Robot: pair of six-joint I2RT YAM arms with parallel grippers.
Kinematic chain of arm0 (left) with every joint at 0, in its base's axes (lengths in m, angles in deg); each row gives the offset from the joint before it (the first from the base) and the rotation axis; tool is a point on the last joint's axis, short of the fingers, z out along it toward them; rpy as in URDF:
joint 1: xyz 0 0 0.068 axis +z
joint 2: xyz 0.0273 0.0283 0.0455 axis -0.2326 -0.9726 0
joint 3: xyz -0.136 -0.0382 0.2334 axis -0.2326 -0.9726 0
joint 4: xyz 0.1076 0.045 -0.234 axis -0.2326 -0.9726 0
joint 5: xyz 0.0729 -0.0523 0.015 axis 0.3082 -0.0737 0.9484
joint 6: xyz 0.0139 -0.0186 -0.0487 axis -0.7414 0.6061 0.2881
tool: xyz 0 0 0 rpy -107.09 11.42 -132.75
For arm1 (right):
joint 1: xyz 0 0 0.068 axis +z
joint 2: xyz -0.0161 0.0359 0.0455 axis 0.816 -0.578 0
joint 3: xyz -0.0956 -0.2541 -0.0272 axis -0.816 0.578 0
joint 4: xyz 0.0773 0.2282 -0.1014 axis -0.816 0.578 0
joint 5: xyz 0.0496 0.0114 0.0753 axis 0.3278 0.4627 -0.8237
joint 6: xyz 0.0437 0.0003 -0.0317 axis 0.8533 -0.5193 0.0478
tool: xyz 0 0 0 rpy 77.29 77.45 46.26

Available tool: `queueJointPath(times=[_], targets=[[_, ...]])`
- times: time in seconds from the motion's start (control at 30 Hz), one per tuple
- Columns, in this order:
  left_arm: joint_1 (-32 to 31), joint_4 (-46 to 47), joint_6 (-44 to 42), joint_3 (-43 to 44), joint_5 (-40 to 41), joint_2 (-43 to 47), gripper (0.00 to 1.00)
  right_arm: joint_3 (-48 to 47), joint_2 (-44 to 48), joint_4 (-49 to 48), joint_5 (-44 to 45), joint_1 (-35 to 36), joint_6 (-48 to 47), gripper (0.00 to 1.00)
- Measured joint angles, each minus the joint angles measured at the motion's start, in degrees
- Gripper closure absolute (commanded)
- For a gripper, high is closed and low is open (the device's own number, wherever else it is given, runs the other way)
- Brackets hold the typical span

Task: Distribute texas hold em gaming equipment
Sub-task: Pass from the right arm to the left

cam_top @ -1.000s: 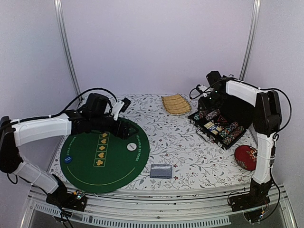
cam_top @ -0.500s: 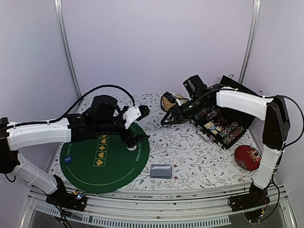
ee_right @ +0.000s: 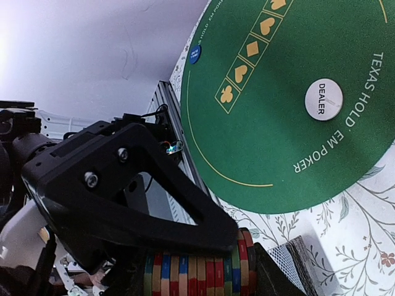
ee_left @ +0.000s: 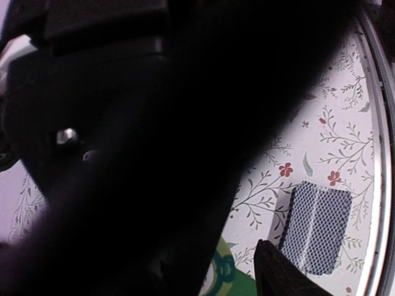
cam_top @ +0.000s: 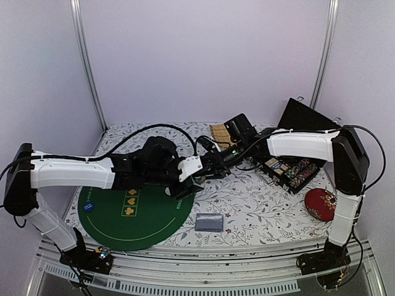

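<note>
Blue round token (cam_top: 88,207): on round green felt mat (cam_top: 133,225), left edge.
Left tool (cam_top: 192,179): opening, we cannot tell.
Grey-blue card deck (cam_top: 208,222): on floral desk (cam_top: 259,203), just beside mat.
Right tool (cam_top: 210,163): clamped on multicoloured striped chip stack (ee_right: 194,270).

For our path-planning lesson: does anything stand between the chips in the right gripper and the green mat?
Yes. From above, the left gripper hangs at the mat's far right edge, right beside the right gripper holding the chips. The mat's near part looks open.

Mat (ee_right: 278,148) matt felt; chips (ee_right: 197,271), fingers (ee_right: 123,179) smooth plstc.
</note>
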State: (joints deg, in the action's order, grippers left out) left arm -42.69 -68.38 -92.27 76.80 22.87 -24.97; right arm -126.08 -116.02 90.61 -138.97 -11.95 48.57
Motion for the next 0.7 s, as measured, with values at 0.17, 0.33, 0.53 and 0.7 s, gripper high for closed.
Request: queueJointPath(times=[0.17, 0.33, 0.53, 0.7], targets=[[0.0, 0.09, 1.97, 1.68, 2.91, -2.73, 0.37, 0.33, -0.07, -2.73, -0.24, 0.0, 2.27, 0.98], [0.0, 0.28, 3.61, 2.71, 5.31, -3.65, 0.45, 0.66, -0.17, -4.59, -0.31, 0.0, 3.54, 0.98], [0.22, 0.31, 5.05, 4.04, 6.1, -4.22, 0.67, 0.72, -0.28, -5.46, -0.13, -0.02, 4.46, 0.98], [0.28, 0.26, 5.27, 4.35, 5.44, -4.55, 1.0, 0.72, -0.35, -5.51, -0.15, -0.07, 4.74, 0.98]])
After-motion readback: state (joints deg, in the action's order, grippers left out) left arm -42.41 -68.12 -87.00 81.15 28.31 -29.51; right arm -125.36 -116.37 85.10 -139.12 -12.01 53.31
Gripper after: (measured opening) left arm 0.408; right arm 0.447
